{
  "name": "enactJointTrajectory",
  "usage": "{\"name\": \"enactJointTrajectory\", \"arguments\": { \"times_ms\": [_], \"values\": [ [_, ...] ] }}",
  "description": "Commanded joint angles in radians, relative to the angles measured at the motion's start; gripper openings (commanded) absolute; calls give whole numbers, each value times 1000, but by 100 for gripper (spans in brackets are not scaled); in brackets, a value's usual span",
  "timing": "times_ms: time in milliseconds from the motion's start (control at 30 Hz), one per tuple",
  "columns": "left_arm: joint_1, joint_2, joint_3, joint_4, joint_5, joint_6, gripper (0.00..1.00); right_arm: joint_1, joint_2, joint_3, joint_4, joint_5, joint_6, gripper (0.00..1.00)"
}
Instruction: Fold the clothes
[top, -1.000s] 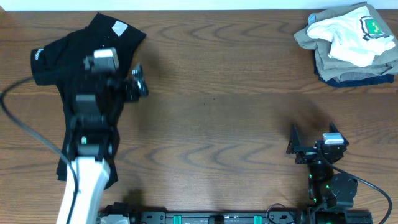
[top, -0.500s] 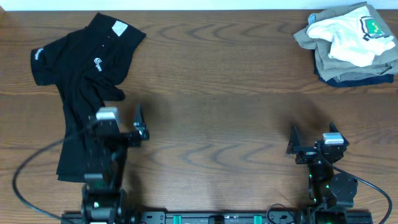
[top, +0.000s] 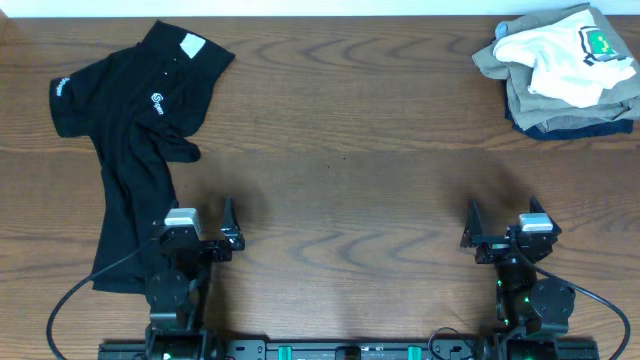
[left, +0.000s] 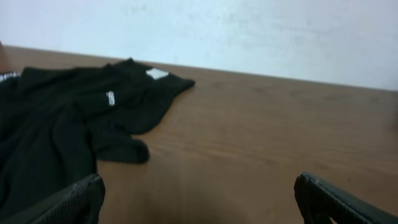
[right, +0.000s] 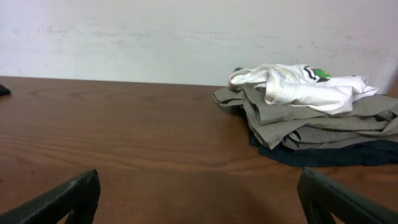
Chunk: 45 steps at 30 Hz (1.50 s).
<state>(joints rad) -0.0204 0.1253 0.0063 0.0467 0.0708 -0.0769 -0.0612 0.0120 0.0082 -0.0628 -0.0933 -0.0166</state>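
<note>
Black shirt rumpled on table, left; tool fingers spread, empty.

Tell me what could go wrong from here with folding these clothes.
The black shirt lies twisted with a sleeve flopped over; folding it unflattened would trap creases. Its lower end lies right beside the left arm, which could snag it. The white T-shirt sits bunched atop the khaki-and-navy stack; pulling it off might drag that stack along.
</note>
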Motion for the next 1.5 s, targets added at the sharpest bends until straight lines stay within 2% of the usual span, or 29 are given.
{"name": "enactJointTrajectory", "arguments": {
  "times_ms": [0,67,333,1467],
  "values": [
    [4,-37,-2,-62,-11,13,98,8,-7,-3,-3,7,-15,100],
    [4,-65,-2,-116,-12,14,98,8,-7,-3,-3,7,-15,99],
    [3,-125,-2,-114,-11,12,98,8,-7,-3,-3,7,-15,99],
    [-21,-121,-2,-113,-8,13,98,8,-7,-3,-3,8,-15,99]
  ]
}}
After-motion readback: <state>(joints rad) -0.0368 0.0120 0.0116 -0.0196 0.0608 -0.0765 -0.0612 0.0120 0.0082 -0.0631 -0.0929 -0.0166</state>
